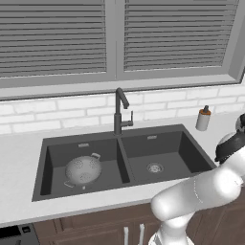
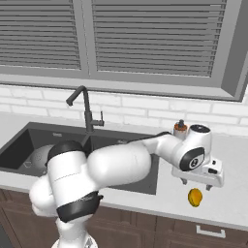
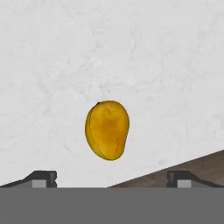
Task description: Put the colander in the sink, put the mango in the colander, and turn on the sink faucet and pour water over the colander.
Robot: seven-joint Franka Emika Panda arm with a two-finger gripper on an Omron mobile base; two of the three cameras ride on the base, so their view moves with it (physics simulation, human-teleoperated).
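Gripper [image 2: 197, 185] hung wide open, empty, directly above mango [image 3: 107, 130]. Mango's long axis probably ran crosswise to finger line. Colander [image 1: 83, 170] lay in sink [image 1: 189, 149], well apart from mango.

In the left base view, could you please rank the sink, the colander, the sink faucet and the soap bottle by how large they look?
1. sink
2. colander
3. sink faucet, close to the colander in extent, so those two are unsure
4. soap bottle
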